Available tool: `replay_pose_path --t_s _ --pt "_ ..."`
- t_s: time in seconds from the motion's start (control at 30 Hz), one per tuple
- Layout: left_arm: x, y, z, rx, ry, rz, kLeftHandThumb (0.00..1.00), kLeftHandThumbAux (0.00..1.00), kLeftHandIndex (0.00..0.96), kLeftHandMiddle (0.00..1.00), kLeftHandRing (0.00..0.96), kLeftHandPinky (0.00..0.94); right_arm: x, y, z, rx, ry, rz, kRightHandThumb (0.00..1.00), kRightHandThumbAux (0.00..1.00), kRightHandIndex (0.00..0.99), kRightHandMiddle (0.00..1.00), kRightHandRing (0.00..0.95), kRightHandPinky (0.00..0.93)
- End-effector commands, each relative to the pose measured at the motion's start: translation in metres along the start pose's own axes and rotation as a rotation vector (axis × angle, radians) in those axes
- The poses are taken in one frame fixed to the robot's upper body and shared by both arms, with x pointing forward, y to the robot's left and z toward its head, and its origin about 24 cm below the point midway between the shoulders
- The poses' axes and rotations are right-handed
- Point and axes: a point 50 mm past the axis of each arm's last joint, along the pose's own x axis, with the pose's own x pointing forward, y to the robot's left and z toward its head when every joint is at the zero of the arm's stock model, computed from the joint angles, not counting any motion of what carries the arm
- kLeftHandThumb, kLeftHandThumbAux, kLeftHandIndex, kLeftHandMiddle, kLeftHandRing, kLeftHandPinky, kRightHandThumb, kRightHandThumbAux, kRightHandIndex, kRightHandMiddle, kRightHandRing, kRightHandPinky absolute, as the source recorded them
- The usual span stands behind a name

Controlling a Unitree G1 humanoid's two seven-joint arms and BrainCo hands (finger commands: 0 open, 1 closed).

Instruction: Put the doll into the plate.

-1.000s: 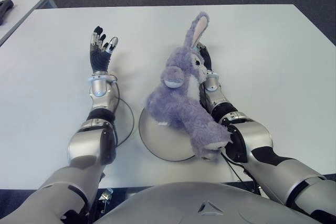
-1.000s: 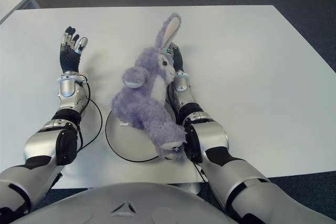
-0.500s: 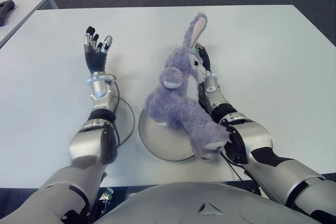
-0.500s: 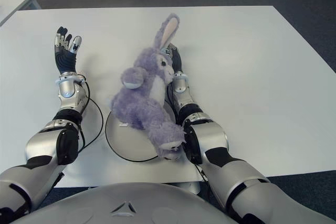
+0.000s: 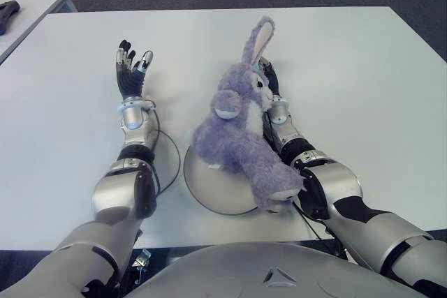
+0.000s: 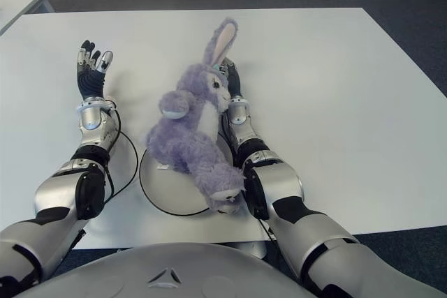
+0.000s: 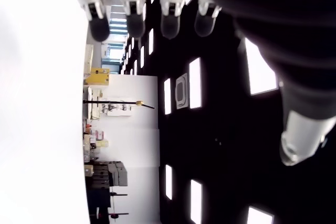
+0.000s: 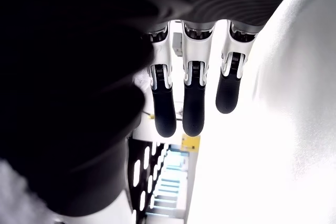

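A purple plush rabbit doll (image 5: 241, 137) lies slanted across the right part of the round white plate (image 5: 209, 188) near the table's front edge. Its head and upright ear lean against my right wrist, and one foot hangs past the plate's right rim by my elbow. My right hand (image 5: 269, 78) shows just behind the doll's head, beside it rather than around it. Its fingers (image 8: 193, 103) are partly curled and hold nothing. My left hand (image 5: 131, 68) is raised left of the plate, palm facing inward, fingers (image 7: 131, 3) spread and empty.
The white table (image 5: 349, 88) extends far to the right and back. A black cable (image 5: 170, 165) loops between my left forearm and the plate. A second table with a dark object (image 5: 7, 10) stands at the far left. Dark floor lies beyond.
My left hand has swayed a little sideways and now sits slightly lower. The doll has settled a touch to the left on the plate. The right arm has barely moved.
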Motion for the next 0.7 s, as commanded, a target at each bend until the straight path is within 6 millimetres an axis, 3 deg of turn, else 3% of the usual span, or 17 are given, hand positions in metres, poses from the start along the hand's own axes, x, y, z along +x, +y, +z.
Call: replay_pose_path --t_s 0.03,0.7 --pt "-0.1161 0.0092 -0.1071 0.045 0.521 0.018 0.0 0.61 0.048 0.088 0.081 0.104 -0.0758 0.0239 -0.092 0.01 0.404 0.049 0.014 0.941 0.28 0.317 0.305 0.26" --pt "-0.1138 0.0094 -0.1132 0.088 0.633 -0.056 0.0 0.785 0.061 0.086 0.093 0.125 -0.0764 0.0242 -0.0928 0.001 0.409 0.058 0.002 0.935 0.279 0.316 0.3 0.252"
